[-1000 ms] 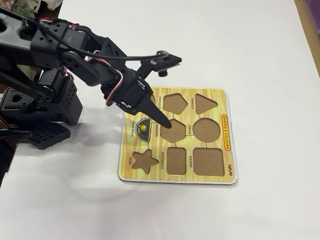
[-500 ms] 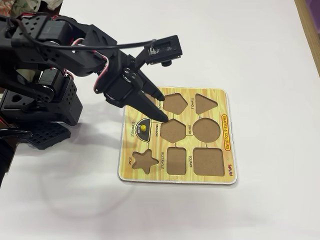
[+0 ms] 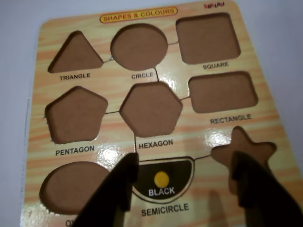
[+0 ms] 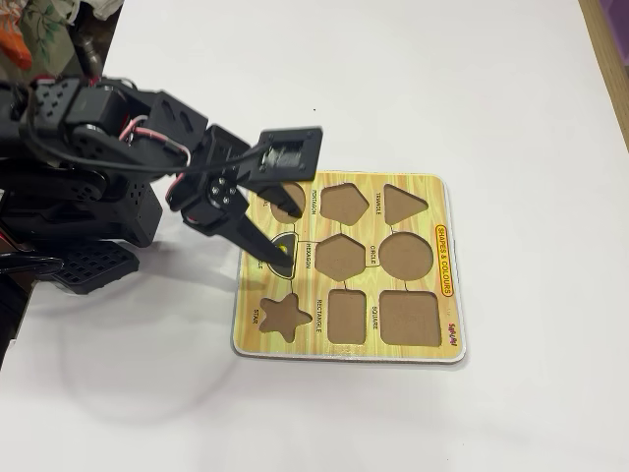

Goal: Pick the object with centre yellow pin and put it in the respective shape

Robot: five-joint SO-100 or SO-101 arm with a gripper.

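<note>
We see the white table (image 4: 472, 79) carrying the yellow shape board (image 4: 423, 187). Our pincer (image 3: 182, 198) hangs spread above its left side, straddling the black semicircle piece (image 3: 163, 182), which sits seated in the semicircle cutout (image 3: 187, 176), yellow knob (image 3: 162, 179) up.

We count one shape board (image 4: 432, 211) with nine cutouts, eight empty and one holding the single semicircle piece (image 3: 162, 181), plus one arm with one gripper (image 3: 184, 189).
</note>
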